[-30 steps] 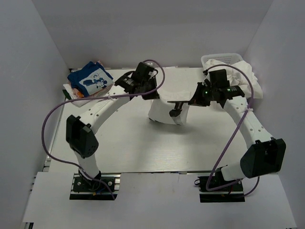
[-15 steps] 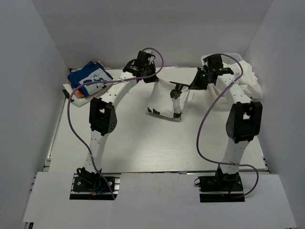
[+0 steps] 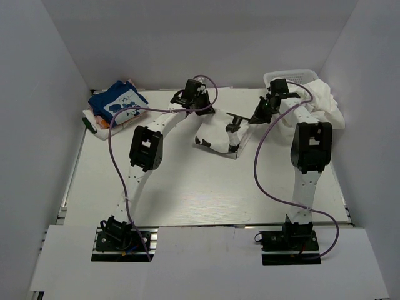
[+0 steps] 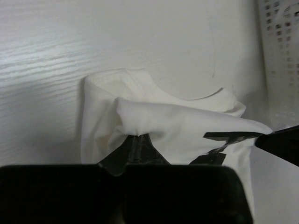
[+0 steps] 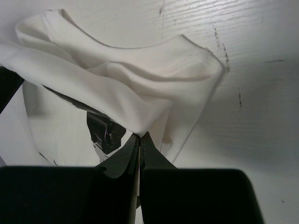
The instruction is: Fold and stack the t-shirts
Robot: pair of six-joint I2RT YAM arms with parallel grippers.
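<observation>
White t-shirt (image 3: 219, 133) with a black print is at the far middle of the surface (image 3: 187, 187), held up between both arms. The left pincer (image 4: 136, 138) is clamped on one edge of it and the right pincer (image 5: 140, 136) on the other. A folded blue t-shirt (image 3: 117, 102) lies on a pile at the far left, and more white t-shirts (image 3: 322, 100) hang out of the basket (image 3: 294, 76) at the far right.

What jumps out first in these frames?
At the far middle, the left gripper and right gripper are both shut on one white t-shirt, bunched between them. A folded blue t-shirt tops a pile at the far left; white clothes spill from the basket at the far right.
</observation>
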